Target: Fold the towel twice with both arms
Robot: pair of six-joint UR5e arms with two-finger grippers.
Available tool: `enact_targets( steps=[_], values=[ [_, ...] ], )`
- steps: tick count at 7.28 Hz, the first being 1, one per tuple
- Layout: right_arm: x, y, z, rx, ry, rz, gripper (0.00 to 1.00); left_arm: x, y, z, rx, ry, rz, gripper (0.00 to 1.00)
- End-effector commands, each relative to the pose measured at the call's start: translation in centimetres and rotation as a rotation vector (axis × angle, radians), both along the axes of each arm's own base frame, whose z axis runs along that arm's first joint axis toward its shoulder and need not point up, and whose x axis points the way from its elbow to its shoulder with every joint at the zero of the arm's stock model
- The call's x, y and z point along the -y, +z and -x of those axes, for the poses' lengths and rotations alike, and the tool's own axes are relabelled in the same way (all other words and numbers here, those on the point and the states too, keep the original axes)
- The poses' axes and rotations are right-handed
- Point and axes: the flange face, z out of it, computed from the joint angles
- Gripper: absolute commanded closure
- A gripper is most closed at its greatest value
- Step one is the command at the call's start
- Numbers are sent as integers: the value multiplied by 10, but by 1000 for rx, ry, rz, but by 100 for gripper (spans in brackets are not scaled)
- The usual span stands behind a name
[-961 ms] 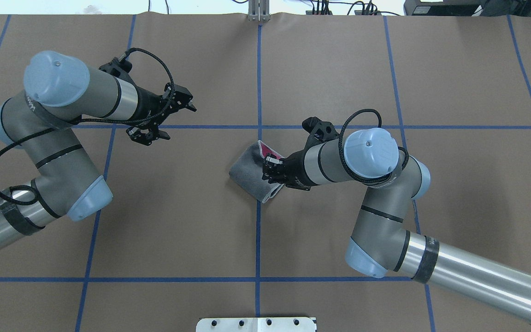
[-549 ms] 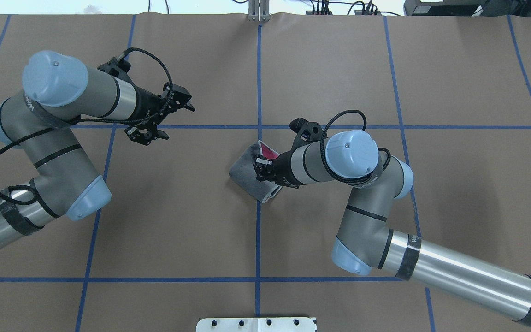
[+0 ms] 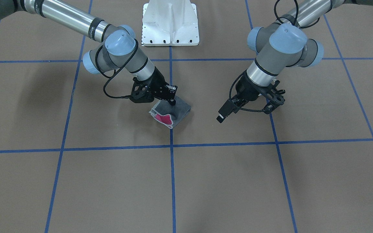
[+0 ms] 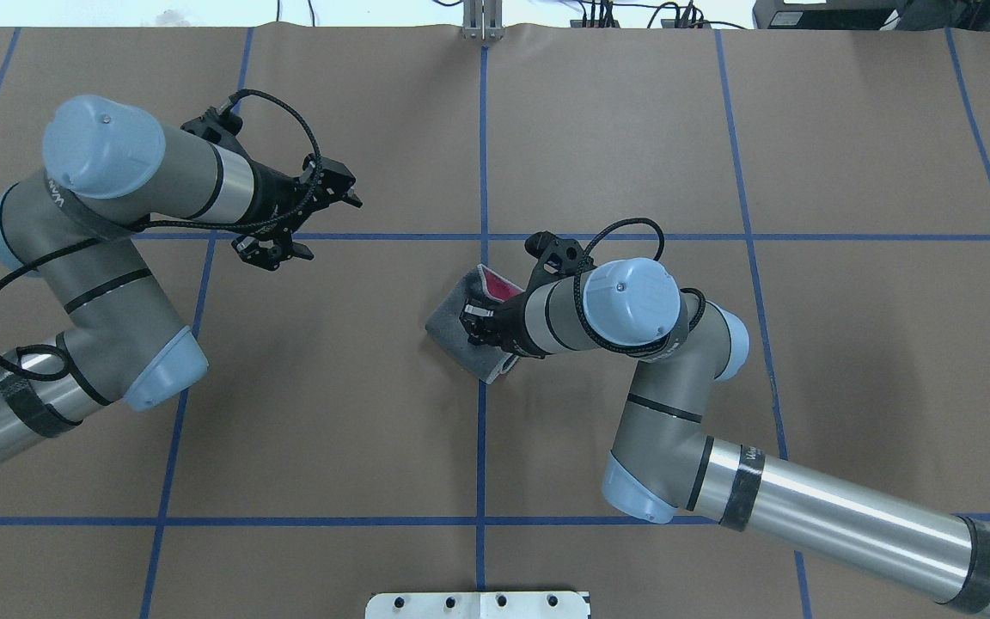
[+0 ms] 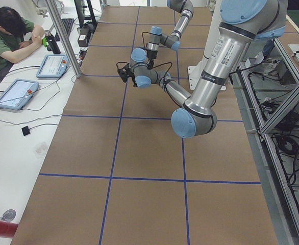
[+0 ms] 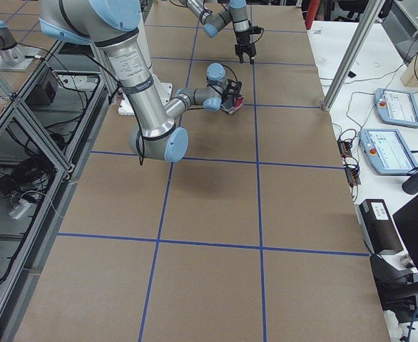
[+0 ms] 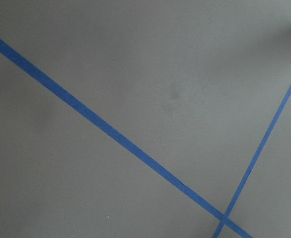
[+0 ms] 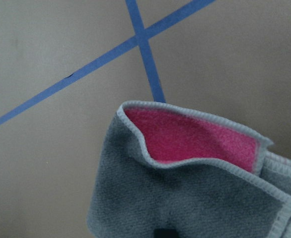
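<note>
The towel [image 4: 448, 320] lies folded near the table's middle on a blue tape line, dark grey face out. Its pink inside shows at one gaping corner [image 3: 163, 119]. It fills the lower part of the right wrist view [image 8: 195, 198]. My right gripper [image 4: 471, 322] is shut, with its tips pressed down onto the top of the folded towel [image 3: 180, 110], as the front view [image 3: 172, 101] also shows. My left gripper [image 4: 336, 230] is open and empty, above bare paper well to the left of the towel; it also shows in the front view [image 3: 243, 116].
Brown paper with a grid of blue tape lines [image 7: 110, 131] covers the table. The white bolted pedestal [image 3: 170, 22] stands at the robot's edge. An operator [image 5: 9, 30] and tablets [image 5: 11, 93] are beyond the far edge.
My right gripper has slid left across the top of the towel, and its elbow has followed. The towel has shifted slightly left. My left arm has barely moved.
</note>
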Motion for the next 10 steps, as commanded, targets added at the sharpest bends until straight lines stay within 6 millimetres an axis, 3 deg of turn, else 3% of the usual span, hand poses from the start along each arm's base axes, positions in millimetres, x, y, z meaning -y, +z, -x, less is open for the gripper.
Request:
enact_targets(
  steps=[1, 5, 8, 10],
  values=[
    [-7, -7, 6, 10, -5, 1, 100, 0, 0, -1, 0, 1, 0, 1],
    [-16, -11, 13, 17, -20, 1, 100, 1, -1, 1, -1, -2, -1, 1],
    [9, -27, -2, 37, 18, -24, 100, 0, -1, 1, -1, -1, -1, 1],
    [22, -36, 14, 26, 24, -19, 100, 1, -1, 2, -3, -2, -2, 1]
  ],
)
